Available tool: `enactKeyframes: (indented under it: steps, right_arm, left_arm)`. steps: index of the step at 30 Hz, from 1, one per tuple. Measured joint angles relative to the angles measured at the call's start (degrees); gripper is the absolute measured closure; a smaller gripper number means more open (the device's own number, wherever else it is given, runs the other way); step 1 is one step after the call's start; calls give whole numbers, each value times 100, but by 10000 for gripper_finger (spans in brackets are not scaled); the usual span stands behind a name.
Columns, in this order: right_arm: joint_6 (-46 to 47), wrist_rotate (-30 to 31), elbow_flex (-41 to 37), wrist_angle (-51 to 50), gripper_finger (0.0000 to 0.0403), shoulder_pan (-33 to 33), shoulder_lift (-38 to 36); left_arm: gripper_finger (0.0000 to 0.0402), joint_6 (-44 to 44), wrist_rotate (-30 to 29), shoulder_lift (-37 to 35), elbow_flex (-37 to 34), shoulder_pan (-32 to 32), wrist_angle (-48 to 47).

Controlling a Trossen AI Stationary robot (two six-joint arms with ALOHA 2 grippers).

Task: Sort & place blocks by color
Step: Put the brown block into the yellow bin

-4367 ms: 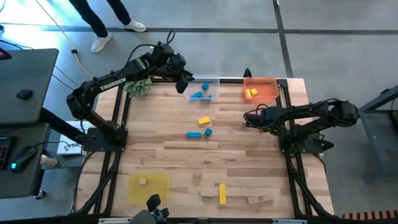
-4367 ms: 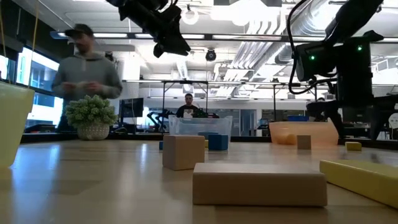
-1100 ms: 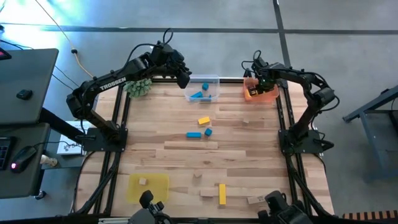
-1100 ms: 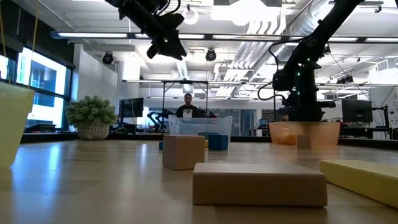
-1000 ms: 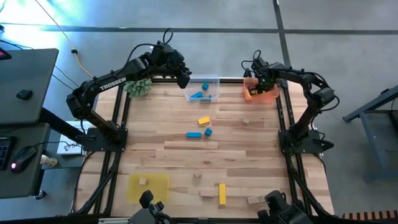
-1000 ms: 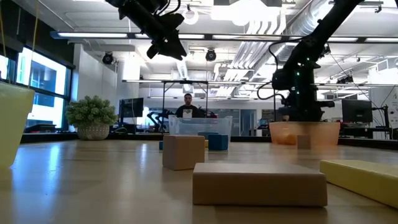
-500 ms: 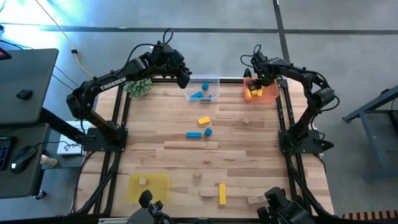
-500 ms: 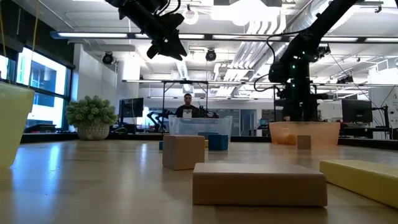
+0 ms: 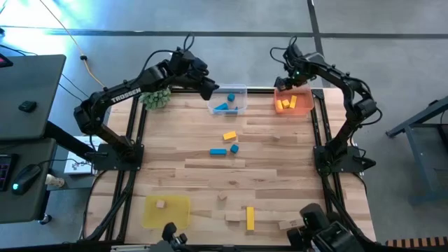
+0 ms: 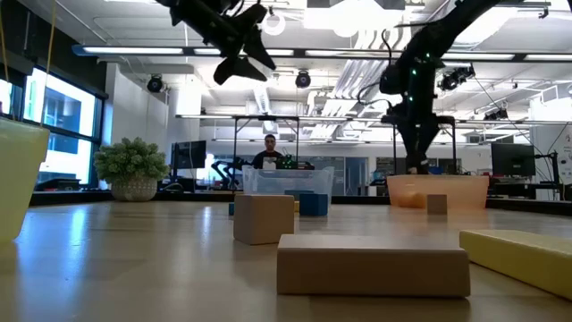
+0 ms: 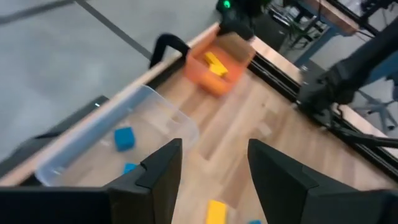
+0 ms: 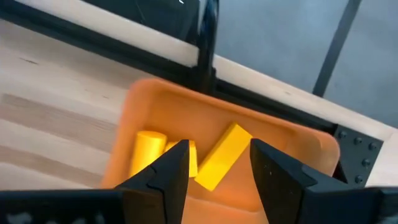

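hovering right fingers (image 12: 214,168) (apart, empty) over orange tray (image 9: 302,106) | left fingers (image 11: 208,171) apart above clear tray (image 9: 241,89)

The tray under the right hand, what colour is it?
Orange. The tray shows best in the right wrist view, with yellow blocks lying inside it.
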Motion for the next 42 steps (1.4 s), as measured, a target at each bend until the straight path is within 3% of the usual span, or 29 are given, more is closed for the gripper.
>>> enactKeyframes:
  steps: [9, 19, 29, 42]
  right_arm:
    - [0, -62, 1003, -728, 245, 288, -9]
    - [287, -55, 1962, -1193, 245, 1123, -9]
    - [800, -29, 2888, -1515, 245, 1940, -11]
    - [1075, 793, 3165, -2290, 245, 2730, -13]
  left_arm:
    - [233, -262, -378, -2, -2, -910, -234]
    - [233, -455, -706, -2, -1, -1863, -249]
    - [233, -833, -1470, -2, -52, -2930, -591]
    - [233, -1381, -2506, 199, -52, -4287, -900]
